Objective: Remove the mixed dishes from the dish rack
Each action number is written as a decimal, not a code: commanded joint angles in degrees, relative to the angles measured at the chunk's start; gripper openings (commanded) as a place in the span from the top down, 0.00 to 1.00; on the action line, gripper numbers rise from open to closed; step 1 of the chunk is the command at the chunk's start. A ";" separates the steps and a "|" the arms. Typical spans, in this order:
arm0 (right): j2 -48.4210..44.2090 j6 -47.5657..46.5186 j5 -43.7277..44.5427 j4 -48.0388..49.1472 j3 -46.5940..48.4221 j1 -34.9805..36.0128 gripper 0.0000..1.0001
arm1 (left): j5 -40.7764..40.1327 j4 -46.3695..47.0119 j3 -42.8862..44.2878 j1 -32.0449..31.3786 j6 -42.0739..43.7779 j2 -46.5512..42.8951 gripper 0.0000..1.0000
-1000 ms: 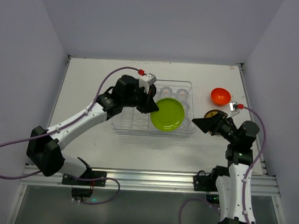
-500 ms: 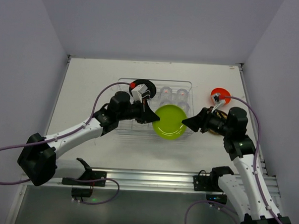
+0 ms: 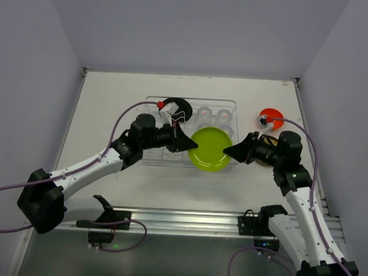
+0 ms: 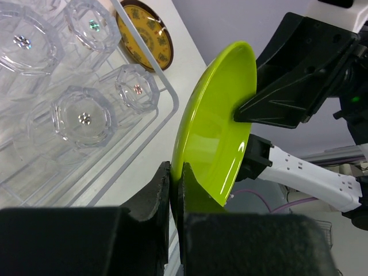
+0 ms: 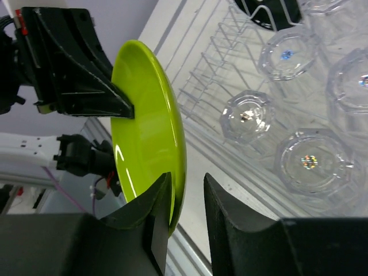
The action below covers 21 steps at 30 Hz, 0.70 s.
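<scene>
Right gripper [image 5: 188,181] has swung in, jaws narrowing astride the lime-green plate's [image 3: 210,149] rim but with a gap still showing. Left gripper [image 4: 176,172] stays clamped on the opposite edge, plate held above the dish rack's [image 3: 204,101] near-right corner: a handover, I'd say.

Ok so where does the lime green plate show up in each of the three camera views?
Top external: the lime-green plate sits at centre, face up, over the near right part of the dish rack.
Left wrist: the plate is right of centre, tilted on edge.
Right wrist: the plate is left of centre, on edge.
Shared landmark: the clear cups in the rack, left of the plate in the left wrist view, right of it in the right wrist view.
</scene>
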 commanded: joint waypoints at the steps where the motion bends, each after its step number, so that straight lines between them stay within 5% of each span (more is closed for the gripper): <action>1: 0.73 4.25 -8.45 8.82 -1.32 0.23 0.69 | 3.88 5.16 0.91 -0.55 -1.80 -1.13 1.00; 5: -1.37 5.84 -4.60 9.54 -1.76 0.23 1.00 | 2.93 3.49 1.61 -0.55 -1.27 -1.04 1.00; 9: -3.74 9.26 -1.08 10.69 -3.17 0.23 1.00 | 2.66 2.01 3.63 -0.55 -0.40 -0.69 1.00; 10: -5.40 9.96 0.41 10.42 -3.87 0.32 1.00 | 0.05 -1.92 5.90 -0.55 1.43 -0.78 0.93; 11: -6.38 10.41 4.95 9.99 -4.22 0.23 1.00 | -1.81 -4.39 7.31 -0.47 2.76 -0.87 0.75; 12: -7.34 11.28 7.43 9.29 -4.57 0.15 1.00 | -4.17 -7.20 8.72 -0.47 4.07 -1.48 0.39; 14: -9.36 12.25 13.40 7.27 -5.28 -0.55 1.00 | -12.49 -15.91 13.01 -0.21 8.03 -2.62 0.07; 18: -10.78 17.94 20.36 1.82 -5.72 -7.30 1.00 | -28.77 -27.33 19.18 0.32 13.40 -9.19 0.00; 21: -13.05 22.34 19.50 0.05 -7.56 -19.42 1.00 | -40.03 -35.16 21.30 0.68 16.91 -14.64 0.00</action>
